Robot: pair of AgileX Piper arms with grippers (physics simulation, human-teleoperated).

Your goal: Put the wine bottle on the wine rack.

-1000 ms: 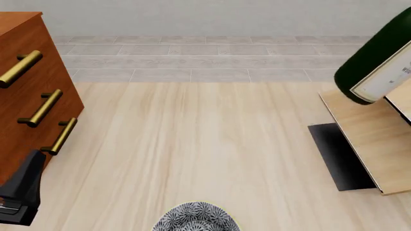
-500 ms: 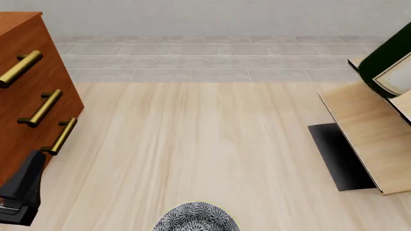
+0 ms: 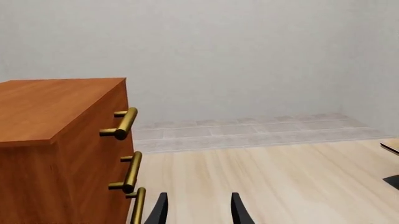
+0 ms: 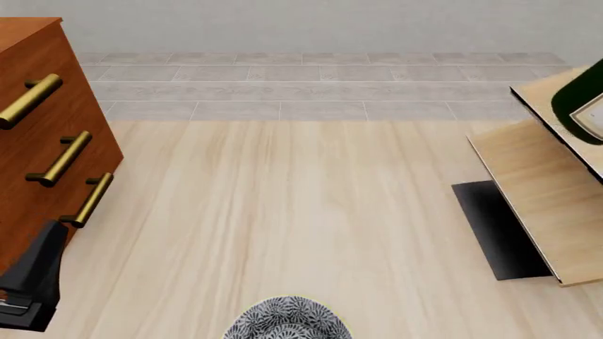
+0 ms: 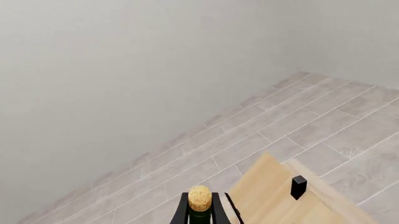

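The wine bottle (image 4: 581,107) is seen at the table's right edge, over the wine rack (image 4: 540,185), tilted. Its corked neck is gripped by the right hand (image 5: 200,211). The left hand (image 3: 198,212) is held apart, empty.

Matte black left gripper (image 3: 198,212) with 2 flat tapered fingers, angular black arm housing

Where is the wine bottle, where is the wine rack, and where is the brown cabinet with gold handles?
wine bottle (image 5: 199,198): right wrist view, on its cork top.
wine rack (image 4: 541,180): front view, on a slanted pale wood panel.
cabinet (image 3: 44,105): left wrist view, on its flat top.
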